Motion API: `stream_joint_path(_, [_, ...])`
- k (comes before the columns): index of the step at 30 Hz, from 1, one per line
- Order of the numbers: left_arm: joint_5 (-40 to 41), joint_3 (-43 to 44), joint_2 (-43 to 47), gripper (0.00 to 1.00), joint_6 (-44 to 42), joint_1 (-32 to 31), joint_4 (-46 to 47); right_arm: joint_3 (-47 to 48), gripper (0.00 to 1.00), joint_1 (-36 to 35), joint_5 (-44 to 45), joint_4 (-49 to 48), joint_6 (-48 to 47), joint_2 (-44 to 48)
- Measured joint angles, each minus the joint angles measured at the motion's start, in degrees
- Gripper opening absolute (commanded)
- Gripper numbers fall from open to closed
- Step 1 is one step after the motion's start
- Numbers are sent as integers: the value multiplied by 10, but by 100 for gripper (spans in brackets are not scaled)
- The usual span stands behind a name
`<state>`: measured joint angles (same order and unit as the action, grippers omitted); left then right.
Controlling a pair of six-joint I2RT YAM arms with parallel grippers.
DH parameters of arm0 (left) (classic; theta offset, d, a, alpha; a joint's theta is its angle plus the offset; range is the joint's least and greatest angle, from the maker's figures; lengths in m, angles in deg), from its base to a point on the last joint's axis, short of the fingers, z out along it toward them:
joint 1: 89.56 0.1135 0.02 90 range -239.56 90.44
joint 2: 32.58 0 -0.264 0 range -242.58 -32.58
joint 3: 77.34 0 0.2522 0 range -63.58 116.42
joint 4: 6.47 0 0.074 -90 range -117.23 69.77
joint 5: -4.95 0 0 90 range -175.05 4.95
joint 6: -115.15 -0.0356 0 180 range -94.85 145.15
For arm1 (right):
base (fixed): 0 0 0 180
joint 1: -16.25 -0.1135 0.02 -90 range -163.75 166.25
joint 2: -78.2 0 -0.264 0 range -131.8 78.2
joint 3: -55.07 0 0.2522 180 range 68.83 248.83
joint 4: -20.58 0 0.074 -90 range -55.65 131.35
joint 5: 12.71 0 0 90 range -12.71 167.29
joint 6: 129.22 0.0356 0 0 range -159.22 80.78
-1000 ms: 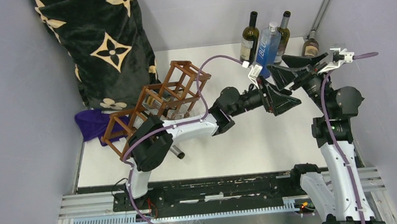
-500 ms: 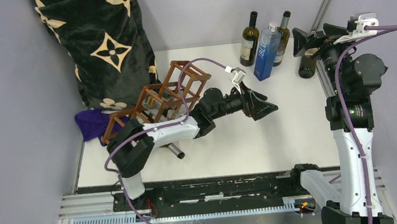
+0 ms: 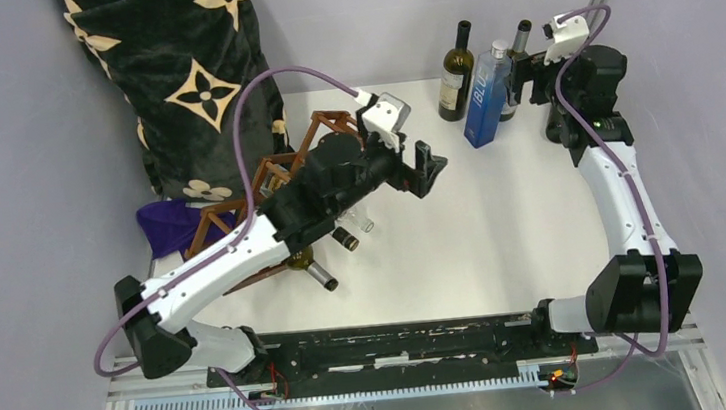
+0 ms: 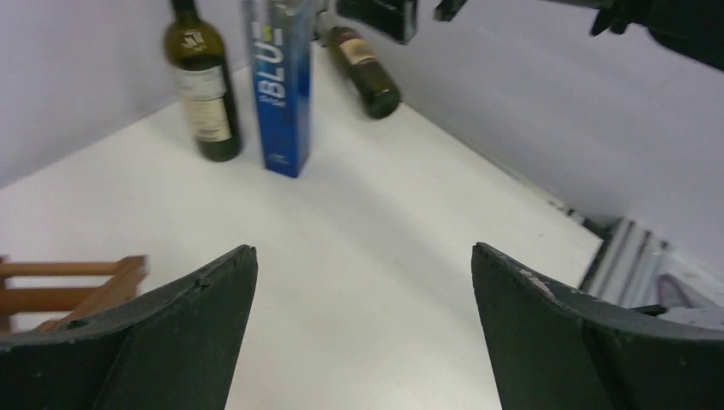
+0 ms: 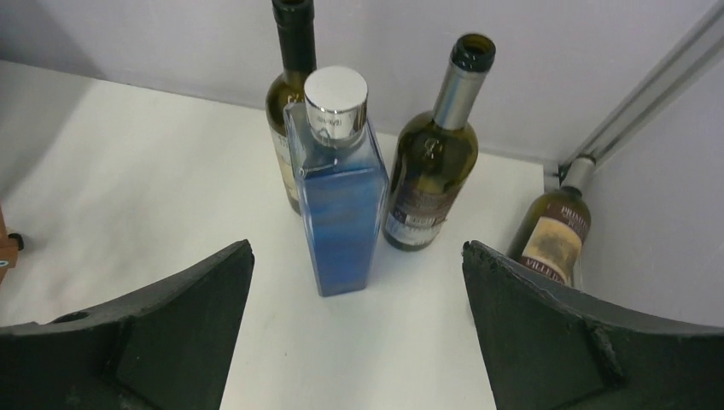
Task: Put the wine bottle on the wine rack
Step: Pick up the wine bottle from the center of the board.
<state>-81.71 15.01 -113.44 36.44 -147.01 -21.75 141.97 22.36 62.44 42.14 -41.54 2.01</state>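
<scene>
Corner wine bottle (image 5: 553, 232): wrist views, and partly the top view.

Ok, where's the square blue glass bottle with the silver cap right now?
Top view: the square blue glass bottle stands upright toward the white table's far right, flanked by two upright dark green wine bottles.
</scene>
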Motion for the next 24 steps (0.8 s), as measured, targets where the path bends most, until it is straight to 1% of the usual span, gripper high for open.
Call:
stream_joint_path(1, [29, 0, 16, 100, -21, 0, -28, -1, 98, 0, -6, -13, -10, -8])
stream_joint_path(3, [59, -7, 38, 100, -52, 1, -58, -1, 98, 0, -11, -30, -20, -14])
stream_joint_path(6, [106, -44, 76, 100, -98, 2, -87, 10, 98, 0, -21, -55, -30, -28])
stream_joint_path(11, [159, -113, 118, 100, -161, 4, -114, 80, 98, -14, -31, -63, -41, -89])
stream_joint_path(14, [166, -147, 140, 100, -187, 5, -113, 134, 98, -24, -40, -51, -47, -124])
stream_joint_path(19, [162, -200, 186, 100, -211, 5, -88, 263, 98, -42, -41, -6, -57, -198])
stream_joint_path(24, [162, -232, 216, 100, -222, 5, -73, 271, 98, -58, -17, 31, -70, -214])
